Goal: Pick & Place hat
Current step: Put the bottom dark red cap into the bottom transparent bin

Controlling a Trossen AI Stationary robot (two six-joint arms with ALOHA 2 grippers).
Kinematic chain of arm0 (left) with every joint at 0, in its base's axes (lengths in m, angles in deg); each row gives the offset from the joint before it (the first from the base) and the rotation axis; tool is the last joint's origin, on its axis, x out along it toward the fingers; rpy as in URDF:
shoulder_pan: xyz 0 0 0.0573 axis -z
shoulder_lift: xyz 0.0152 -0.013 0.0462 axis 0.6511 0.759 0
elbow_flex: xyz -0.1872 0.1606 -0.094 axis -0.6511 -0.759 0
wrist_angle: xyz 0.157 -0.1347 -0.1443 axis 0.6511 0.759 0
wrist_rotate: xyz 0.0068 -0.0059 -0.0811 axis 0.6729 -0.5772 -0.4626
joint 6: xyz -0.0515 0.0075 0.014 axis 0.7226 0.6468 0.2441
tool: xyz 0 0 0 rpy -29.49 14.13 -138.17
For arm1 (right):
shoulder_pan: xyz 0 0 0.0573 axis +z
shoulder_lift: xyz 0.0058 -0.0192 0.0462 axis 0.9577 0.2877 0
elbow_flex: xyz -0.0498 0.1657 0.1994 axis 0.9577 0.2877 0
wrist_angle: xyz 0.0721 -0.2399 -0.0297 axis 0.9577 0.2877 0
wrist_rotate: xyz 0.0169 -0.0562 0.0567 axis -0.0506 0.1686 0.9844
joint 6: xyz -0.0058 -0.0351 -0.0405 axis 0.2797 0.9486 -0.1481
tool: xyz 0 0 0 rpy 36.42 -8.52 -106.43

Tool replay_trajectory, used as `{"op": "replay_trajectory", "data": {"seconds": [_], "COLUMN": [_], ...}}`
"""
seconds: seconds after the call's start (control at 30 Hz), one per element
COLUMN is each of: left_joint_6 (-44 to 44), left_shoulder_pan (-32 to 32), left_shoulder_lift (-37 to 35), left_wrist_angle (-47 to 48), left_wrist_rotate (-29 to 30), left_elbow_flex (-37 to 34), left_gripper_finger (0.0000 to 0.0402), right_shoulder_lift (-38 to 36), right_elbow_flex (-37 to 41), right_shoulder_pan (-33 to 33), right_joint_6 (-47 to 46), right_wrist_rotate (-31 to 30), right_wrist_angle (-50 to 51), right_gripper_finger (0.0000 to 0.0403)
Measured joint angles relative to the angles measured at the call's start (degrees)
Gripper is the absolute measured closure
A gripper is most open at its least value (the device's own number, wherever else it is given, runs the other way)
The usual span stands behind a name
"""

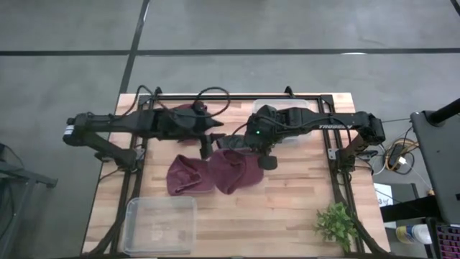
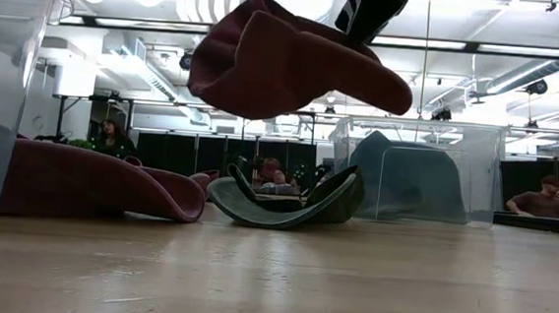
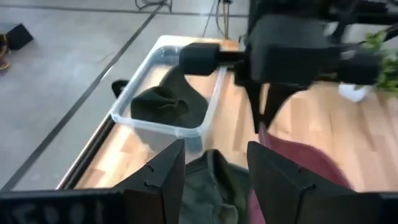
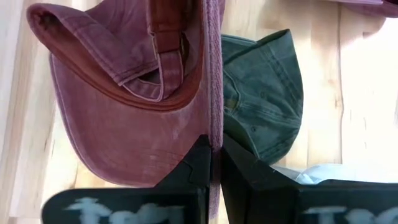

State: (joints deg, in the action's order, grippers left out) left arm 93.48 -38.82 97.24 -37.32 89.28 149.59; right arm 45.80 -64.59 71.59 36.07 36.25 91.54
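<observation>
A maroon cap [image 2: 286, 63] hangs in the air from my right gripper [image 4: 214, 146], which is shut on it above the table's middle [image 1: 267, 160]. A green cap [image 2: 286, 198] lies below it on the wood, crown down and open side up. A second maroon cap [image 2: 91, 178] rests flat near the far left. My left gripper [image 3: 214, 155] is open and high up, left of my right gripper, with no cap between its fingers. My right gripper pinches the maroon cap's thin crown edge [image 4: 216, 121], beside the back strap [image 4: 165, 37], between its two fingers. The fingers come from above, pointing down. The cap is lifted clear of the table and hangs below the fingers with its brim [image 2: 373, 84] out to one side.
A clear bin [image 1: 287, 115] at the far edge holds a dark cap [image 3: 165, 102]. Another clear bin [image 1: 159, 223] stands at the near left corner. A small green plant [image 1: 336, 224] sits at the near right. Bare wood stretches across the near middle.
</observation>
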Motion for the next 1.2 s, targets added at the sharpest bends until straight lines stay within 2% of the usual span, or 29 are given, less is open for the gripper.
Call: {"op": "replay_trajectory", "data": {"seconds": [0.13, 0.4, 0.63, 1.03, 1.2], "left_joint_6": [0.85, 1.13, 1.5, 1.78, 4.54], "left_shoulder_pan": [-0.76, -1.11, -1.36, -1.49, -1.49], "left_shoulder_lift": [2.99, 7.85, 9.78, 8.07, 7.97], "left_wrist_angle": [0.61, -0.2, -1.12, -2.15, -1.84], "left_wrist_rotate": [-3.97, -3.82, -6.44, -10.13, -11.91], "left_elbow_flex": [0.25, 0.29, 0.33, 2.48, 3.2], "left_gripper_finger": [0.0236, 0.0236, 0.0236, 0.0236, 0.0236], "right_shoulder_lift": [0.0, 0.0, 0.0, 0.0, 0.0], "right_elbow_flex": [0.01, 0.02, 0.02, 0.04, 0.04], "right_shoulder_pan": [0.09, 0.07, 0.07, 0.05, 0.04], "right_joint_6": [0.63, 0.87, 1.05, 0.55, 0.36], "right_wrist_rotate": [-0.01, -0.03, -0.02, -0.09, -0.49], "right_wrist_angle": [0.0, -1.49, -1.51, -1.68, -1.87], "right_gripper_finger": [0.039, 0.039, 0.039, 0.039, 0.039]}}
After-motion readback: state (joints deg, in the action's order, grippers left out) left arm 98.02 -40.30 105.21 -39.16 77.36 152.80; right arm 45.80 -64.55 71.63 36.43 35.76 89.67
